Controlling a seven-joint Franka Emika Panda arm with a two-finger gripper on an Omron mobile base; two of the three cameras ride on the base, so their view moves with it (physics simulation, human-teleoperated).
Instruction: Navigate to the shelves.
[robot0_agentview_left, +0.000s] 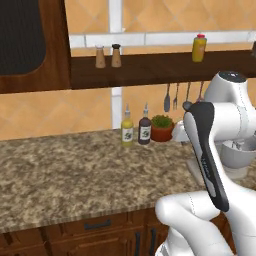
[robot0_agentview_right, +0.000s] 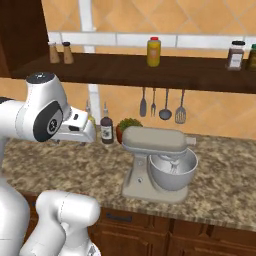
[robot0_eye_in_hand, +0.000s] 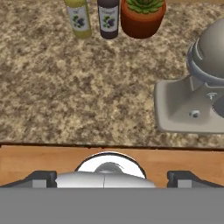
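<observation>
Above the speckled granite counter (robot0_agentview_left: 65, 170), the shelves (robot0_agentview_right: 150, 70) run as one long, thin, dark brown plank along the tiled wall, carrying two shakers (robot0_agentview_left: 108, 56), a yellow bottle (robot0_agentview_right: 153, 51) and spice jars (robot0_agentview_right: 235, 54), with utensils (robot0_agentview_right: 162, 104) hanging beneath. Labels on the two counter bottles (robot0_eye_in_hand: 92, 17) are too blurred to read. The white arm (robot0_agentview_left: 210, 150) rises folded beside the stand mixer (robot0_agentview_right: 160, 162). Both gripper (robot0_eye_in_hand: 109, 178) fingertips (robot0_eye_in_hand: 41, 178) sit wide apart, holding nothing.

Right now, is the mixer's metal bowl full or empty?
Empty, as far as shows. In the right base view the bowl of the stand mixer shows bare metal inside, with the beater hanging in it.
</observation>
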